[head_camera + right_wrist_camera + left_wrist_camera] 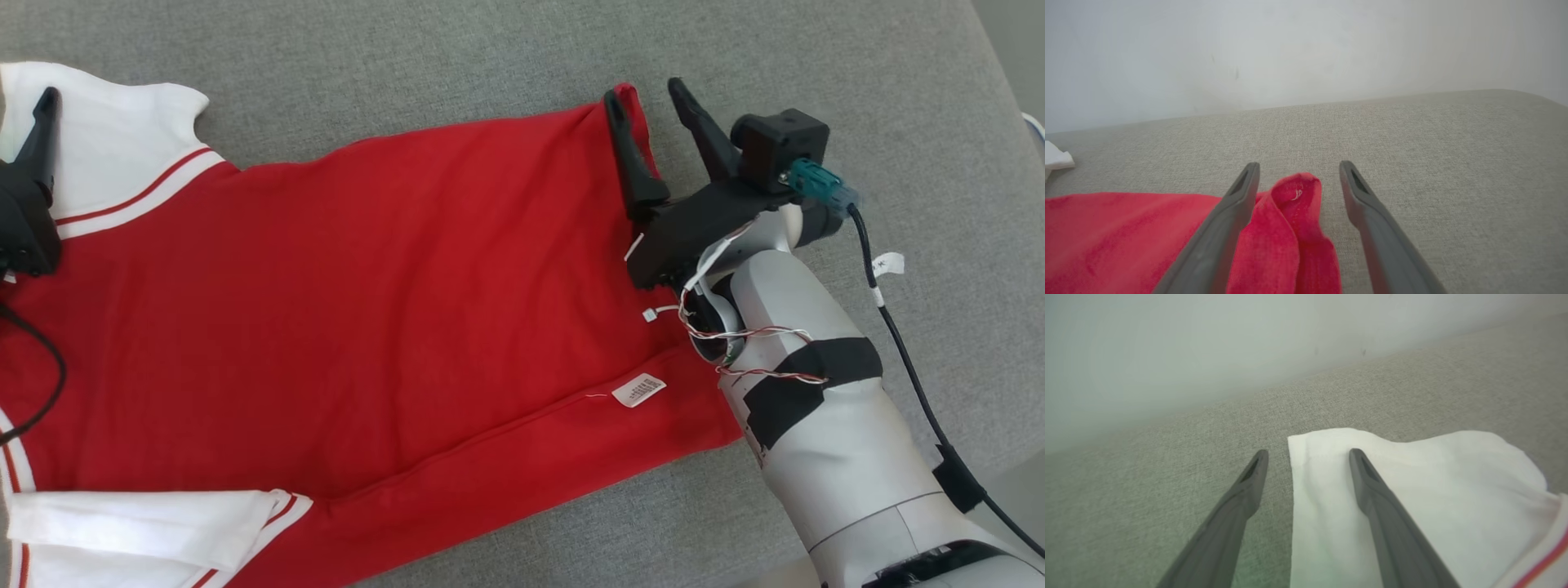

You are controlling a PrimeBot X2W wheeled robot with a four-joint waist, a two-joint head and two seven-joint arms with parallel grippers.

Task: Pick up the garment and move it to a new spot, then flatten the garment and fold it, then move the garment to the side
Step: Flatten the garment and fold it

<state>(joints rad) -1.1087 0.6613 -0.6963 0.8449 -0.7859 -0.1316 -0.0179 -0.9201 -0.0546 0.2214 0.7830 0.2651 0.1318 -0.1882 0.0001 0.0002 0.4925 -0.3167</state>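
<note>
Where garment [367, 286] ends, right hand [644, 90] straddles its corner.

Grey fabric surf. [408, 65], pale wall [1306, 49]

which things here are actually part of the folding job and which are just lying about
Part of the job: red garment, its white sleeve, left gripper open astride the sleeve's edge, right gripper open astride the red hem corner.
Just lying about: grey cushion underneath, pale wall, black cable.
</note>
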